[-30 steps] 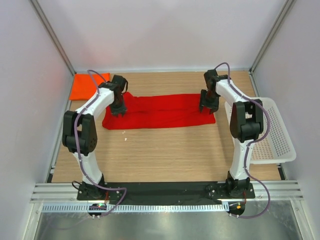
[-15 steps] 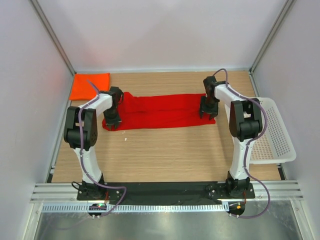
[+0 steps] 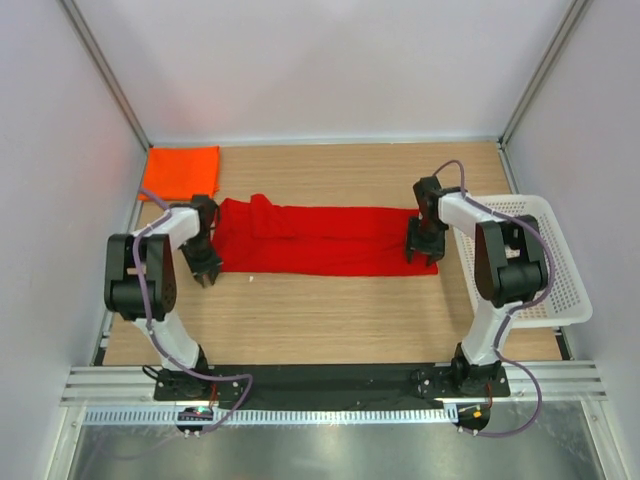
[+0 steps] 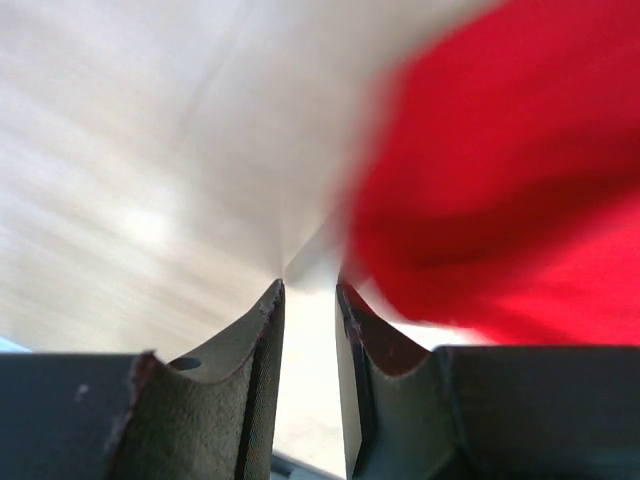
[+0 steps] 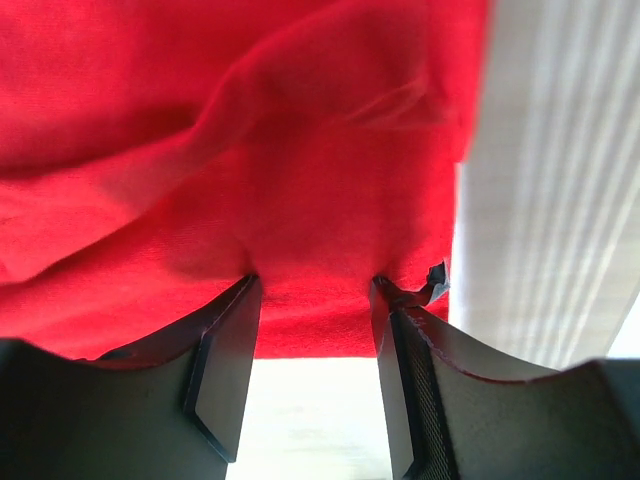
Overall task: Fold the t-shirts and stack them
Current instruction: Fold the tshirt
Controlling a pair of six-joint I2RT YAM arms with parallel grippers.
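Note:
The red t-shirt (image 3: pixel 330 240) lies as a long folded strip across the middle of the table. The orange t-shirt (image 3: pixel 182 170) lies folded in the back left corner. My left gripper (image 3: pixel 205 270) hangs just off the red shirt's left end. In the left wrist view the left gripper (image 4: pixel 310 288) is open by a narrow gap with only table between the fingers, and the red cloth (image 4: pixel 500 180) lies to its right. My right gripper (image 3: pixel 420 252) stands on the strip's right end. Seen from the wrist, that gripper (image 5: pixel 314 282) is open, with its fingertips pressed onto the red cloth (image 5: pixel 250 150) near its hem.
A white mesh basket (image 3: pixel 560 270) sits at the right edge of the table, close beside the right arm. Enclosure walls stand on the left, right and back. Bare wooden table (image 3: pixel 320 320) lies in front of the red shirt.
Both grippers moved toward the near edge, and the red shirt shifted slightly the same way. The left gripper has slid off the shirt's left end.

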